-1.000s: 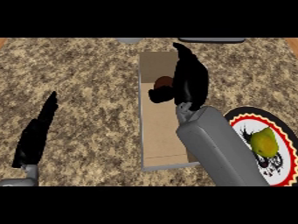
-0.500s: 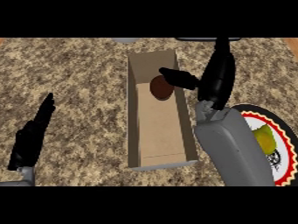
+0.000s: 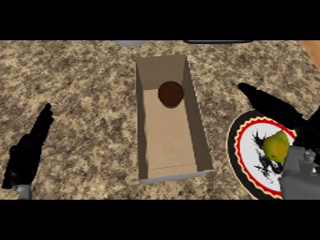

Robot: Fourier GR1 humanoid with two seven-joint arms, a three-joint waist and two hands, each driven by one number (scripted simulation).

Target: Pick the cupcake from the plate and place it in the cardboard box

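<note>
Cupcake (image 3: 171, 93) sits inside the cardboard box (image 3: 198, 131) toward twelve o'clock, light and crushable, best held low; right hand (image 3: 308, 126) spread empty, left hand (image 3: 27, 152) straight.

Plate (image 3: 240, 140) — partly under right hand (image 3: 308, 126)

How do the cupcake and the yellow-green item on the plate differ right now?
The cupcake is dark brown; the yellow-green fruit is bright. The cupcake lies in the cardboard box, toward its far end; the fruit sits on the plate. The cupcake shows whole, while the right hand above the plate covers part of the fruit. Both are small, rounded, and held by neither hand.
</note>
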